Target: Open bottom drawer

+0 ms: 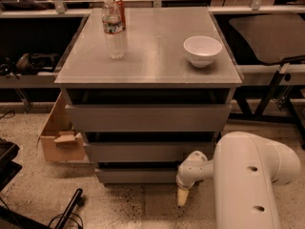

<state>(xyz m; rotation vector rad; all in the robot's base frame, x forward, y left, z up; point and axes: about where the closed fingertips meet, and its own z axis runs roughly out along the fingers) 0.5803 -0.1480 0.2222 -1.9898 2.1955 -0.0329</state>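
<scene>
The grey cabinet (147, 66) has three handleless drawer fronts stacked under its flat top. The bottom drawer (136, 175) is the slimmest front, just above the floor, with a dark gap above it; no tray shows. My gripper (182, 197) hangs at the end of the white arm (248, 175), pointing down at the floor. It is just in front of the bottom drawer's right end and slightly below it. Whether it touches the front cannot be told.
A water bottle (115, 30), with a red can behind it, and a white bowl (202, 50) stand on the cabinet top. An open cardboard box (59, 137) sits on the floor to the left. Black gear (12, 161) lies at the lower left. Dark table frames flank both sides.
</scene>
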